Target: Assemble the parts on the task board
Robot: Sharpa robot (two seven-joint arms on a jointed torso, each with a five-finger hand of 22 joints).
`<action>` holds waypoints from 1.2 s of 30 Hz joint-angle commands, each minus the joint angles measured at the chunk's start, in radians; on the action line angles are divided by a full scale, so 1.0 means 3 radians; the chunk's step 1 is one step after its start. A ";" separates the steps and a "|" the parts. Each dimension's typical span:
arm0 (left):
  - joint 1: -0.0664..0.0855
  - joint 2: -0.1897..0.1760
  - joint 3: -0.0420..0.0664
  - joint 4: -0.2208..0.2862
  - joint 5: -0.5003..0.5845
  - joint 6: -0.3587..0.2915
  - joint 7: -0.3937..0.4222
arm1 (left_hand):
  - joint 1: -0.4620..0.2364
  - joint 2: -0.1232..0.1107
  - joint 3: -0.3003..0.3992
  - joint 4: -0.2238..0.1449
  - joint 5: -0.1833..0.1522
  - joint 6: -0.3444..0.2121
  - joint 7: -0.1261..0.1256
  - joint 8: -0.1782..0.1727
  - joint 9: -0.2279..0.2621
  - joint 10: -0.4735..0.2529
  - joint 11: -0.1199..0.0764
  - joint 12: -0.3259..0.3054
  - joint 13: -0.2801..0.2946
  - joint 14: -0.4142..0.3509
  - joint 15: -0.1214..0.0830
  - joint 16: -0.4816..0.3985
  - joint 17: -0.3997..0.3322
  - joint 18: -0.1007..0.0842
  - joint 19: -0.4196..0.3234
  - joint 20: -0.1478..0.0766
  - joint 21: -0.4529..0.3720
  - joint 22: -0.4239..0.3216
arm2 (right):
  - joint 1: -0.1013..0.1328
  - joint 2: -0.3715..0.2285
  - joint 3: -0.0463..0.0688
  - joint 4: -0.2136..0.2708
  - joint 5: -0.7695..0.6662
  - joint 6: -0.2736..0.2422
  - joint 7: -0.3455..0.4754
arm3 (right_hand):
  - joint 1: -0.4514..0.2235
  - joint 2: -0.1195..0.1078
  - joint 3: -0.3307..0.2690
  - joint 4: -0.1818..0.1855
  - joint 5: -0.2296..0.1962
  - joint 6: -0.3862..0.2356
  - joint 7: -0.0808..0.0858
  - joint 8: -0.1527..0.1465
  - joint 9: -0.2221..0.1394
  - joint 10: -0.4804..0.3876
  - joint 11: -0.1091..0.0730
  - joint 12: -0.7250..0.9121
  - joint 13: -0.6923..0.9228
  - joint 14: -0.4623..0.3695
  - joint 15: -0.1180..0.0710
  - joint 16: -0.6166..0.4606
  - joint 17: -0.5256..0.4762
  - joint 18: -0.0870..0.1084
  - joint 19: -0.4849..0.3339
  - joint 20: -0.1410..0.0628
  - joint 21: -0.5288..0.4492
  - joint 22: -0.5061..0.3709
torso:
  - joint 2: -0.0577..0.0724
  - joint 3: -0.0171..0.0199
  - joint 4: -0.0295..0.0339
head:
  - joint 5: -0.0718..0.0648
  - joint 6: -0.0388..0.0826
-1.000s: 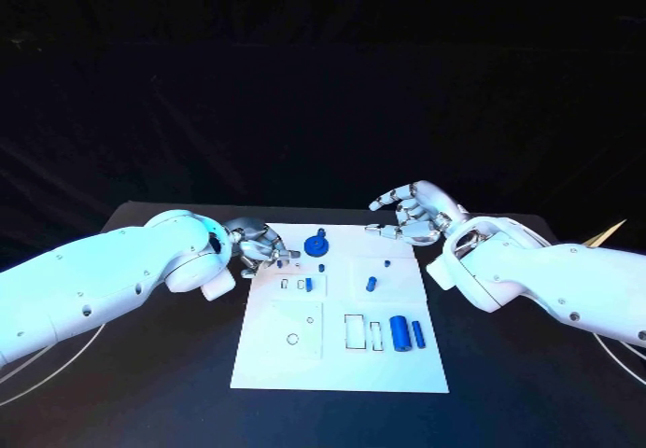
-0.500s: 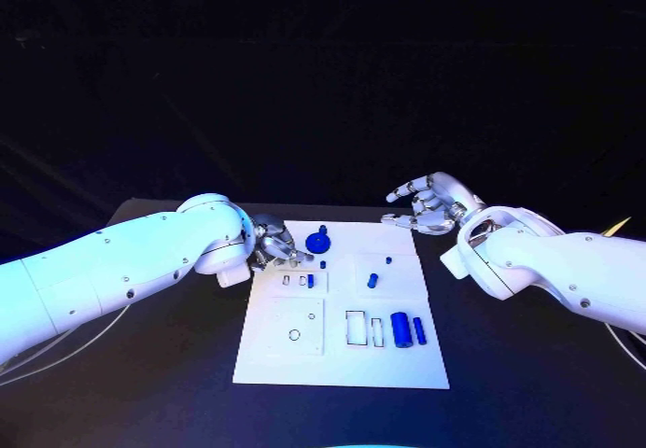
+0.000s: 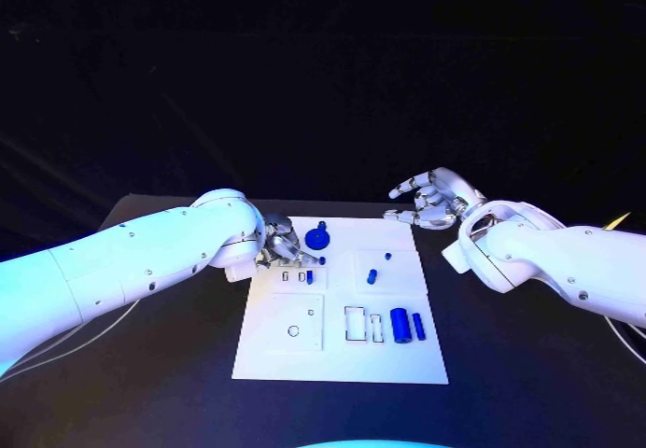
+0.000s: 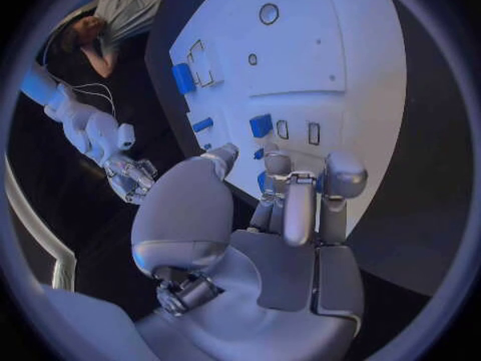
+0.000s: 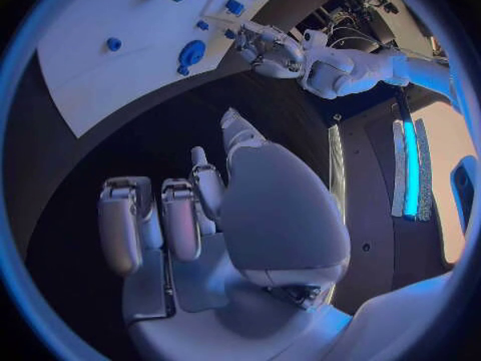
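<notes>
The white task board (image 3: 270, 359) lies in the middle of the black table. On it are a round blue knob (image 3: 316, 239), small blue pieces (image 3: 310, 276) (image 3: 372, 277) and two blue cylinders (image 3: 399, 326) (image 3: 419, 326). My left hand (image 3: 279, 245) hovers at the board's far left edge, beside the knob, fingers partly curled and holding nothing. The left wrist view shows that hand (image 4: 276, 208) over the board (image 4: 341, 64), with a blue piece (image 4: 260, 125) just beyond the fingertips. My right hand (image 3: 431, 201) is raised off the far right corner, fingers mostly curled, empty; its wrist view shows this hand (image 5: 200, 217) too.
Empty rectangular slots (image 3: 356, 324) and a round hole (image 3: 294, 332) mark the board's near half. Black table (image 3: 161, 373) surrounds the board on every side. The right wrist view shows the board (image 5: 80, 32), the knob (image 5: 191, 54) and my left hand (image 5: 268, 50) across it.
My left arm has swung inward and its hand has come closer to the knob at the board's far left. The right hand has drawn a little away from the board.
</notes>
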 commanded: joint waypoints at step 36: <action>0.0002 0.0184 -0.0106 -0.0215 0.0084 0.0195 0.0008 | 0.0058 0.0080 -0.0184 0.0021 0.0013 -0.0039 -0.0012 0.0072 0.0107 0.0018 -0.0030 0.0054 0.0064 0.0126 -0.0016 0.0076 0.0410 -0.0093 0.0022 -0.0006 0.0099 0.0087 | 0.0005 0.0022 0.0001 -0.0031 -0.0011 0.0004 0.0018 | -0.0034 0.0066 0.0051 0.0033 0.0030 -0.0030 0.0001 0.0082 0.0014 -0.0185 -0.0009 -0.0147 -0.0024 0.0270 -0.0028 -0.0119 0.0581 -0.0005 0.0123 -0.0019 -0.0262 0.0637 | 0.0012 0.0004 -0.0002 | -0.0011 -0.0061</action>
